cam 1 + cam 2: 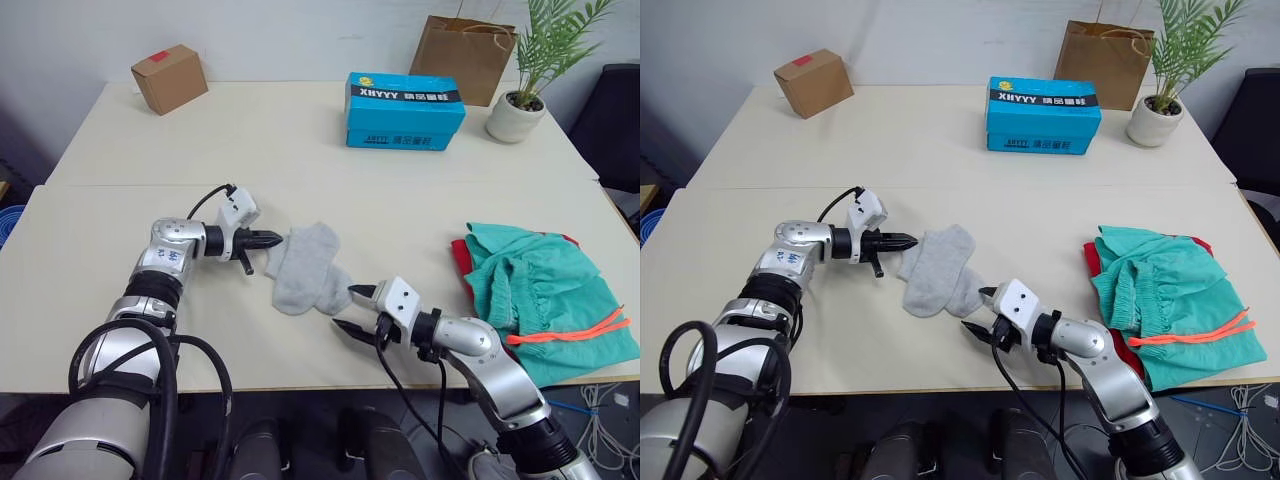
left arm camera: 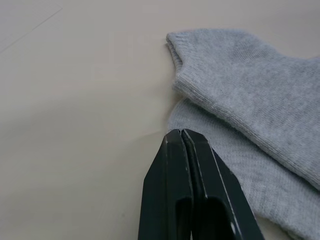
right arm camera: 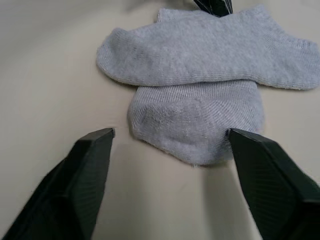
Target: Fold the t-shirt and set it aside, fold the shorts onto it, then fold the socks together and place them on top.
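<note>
sock step: socks lie stacked; left gripper pressed together at their 10 o'clock edge, right gripper spread at 5 o'clock; next, probably grasp and fold together.

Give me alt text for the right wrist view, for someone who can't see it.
Two light grey socks lie overlapped on a beige table, one crosswise over the other. The right gripper points at them with its black fingers spread open, just short of the nearer sock's rounded end.

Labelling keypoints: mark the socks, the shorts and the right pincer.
socks (image 1: 305,265), left eye view, middle of the top sock.
shorts (image 1: 545,285), left eye view, teal fabric near the waistband.
right pincer (image 1: 355,308), left eye view, midway between open fingertips.
</note>
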`<state>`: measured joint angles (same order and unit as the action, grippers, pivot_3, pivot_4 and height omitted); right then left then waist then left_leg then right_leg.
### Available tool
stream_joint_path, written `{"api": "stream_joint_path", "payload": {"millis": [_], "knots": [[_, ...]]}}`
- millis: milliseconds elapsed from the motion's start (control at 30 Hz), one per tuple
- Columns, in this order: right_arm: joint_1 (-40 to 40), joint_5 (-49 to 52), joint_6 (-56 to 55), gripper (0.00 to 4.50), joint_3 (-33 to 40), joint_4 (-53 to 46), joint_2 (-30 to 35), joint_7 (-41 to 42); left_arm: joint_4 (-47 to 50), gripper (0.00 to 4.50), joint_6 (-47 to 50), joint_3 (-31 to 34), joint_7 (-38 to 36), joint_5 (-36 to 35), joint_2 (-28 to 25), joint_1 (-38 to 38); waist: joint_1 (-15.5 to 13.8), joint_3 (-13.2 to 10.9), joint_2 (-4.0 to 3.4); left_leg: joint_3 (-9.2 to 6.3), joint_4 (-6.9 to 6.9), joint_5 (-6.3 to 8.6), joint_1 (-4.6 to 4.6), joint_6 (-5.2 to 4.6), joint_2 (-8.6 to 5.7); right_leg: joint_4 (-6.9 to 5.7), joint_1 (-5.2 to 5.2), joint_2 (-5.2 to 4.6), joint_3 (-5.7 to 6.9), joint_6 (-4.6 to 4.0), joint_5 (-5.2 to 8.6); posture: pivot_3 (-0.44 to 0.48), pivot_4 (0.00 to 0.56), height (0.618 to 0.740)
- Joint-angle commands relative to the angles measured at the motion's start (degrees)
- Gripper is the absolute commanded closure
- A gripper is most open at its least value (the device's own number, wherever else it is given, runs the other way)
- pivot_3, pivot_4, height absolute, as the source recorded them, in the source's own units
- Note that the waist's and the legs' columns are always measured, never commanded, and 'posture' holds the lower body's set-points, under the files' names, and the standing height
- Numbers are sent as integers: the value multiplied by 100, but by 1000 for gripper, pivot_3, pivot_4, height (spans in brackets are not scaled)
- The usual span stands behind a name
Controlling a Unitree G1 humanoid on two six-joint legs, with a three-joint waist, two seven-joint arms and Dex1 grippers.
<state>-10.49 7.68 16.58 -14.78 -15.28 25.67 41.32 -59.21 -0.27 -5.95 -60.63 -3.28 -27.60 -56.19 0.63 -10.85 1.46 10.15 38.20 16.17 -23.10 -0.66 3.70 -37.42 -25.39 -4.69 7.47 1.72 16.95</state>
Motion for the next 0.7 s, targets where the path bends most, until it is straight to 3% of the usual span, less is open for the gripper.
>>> {"api": "stream_joint_path", "payload": {"millis": [33,233,467,700], "knots": [[-79,-5,-87,2383,50,-23,19,38,228,4500,177,-29,-320,70,-131,180,13,1,1,0,1,0,0,1,0,0,0,1,1,0,0,0,150,740],[-231,44,-173,4486,141,198,150,233,1584,4500,885,-103,-702,-3,-413,987,103,2,2,1,1,-4,4,5,2,-6,0,-1,-5,-2,1,0,150,740],[-401,169,-444,4486,284,624,502,800,4010,4500,2147,186,-496,-428,-824,2354,125,5,5,4,-1,-12,19,19,11,-20,1,-4,-18,-12,7,0,150,740],[-643,336,-628,4486,365,969,582,1228,5797,4500,3169,545,-10,-908,-974,3428,104,5,6,6,-6,-14,34,23,12,-28,5,-8,-26,-18,11,0,150,740]]}}
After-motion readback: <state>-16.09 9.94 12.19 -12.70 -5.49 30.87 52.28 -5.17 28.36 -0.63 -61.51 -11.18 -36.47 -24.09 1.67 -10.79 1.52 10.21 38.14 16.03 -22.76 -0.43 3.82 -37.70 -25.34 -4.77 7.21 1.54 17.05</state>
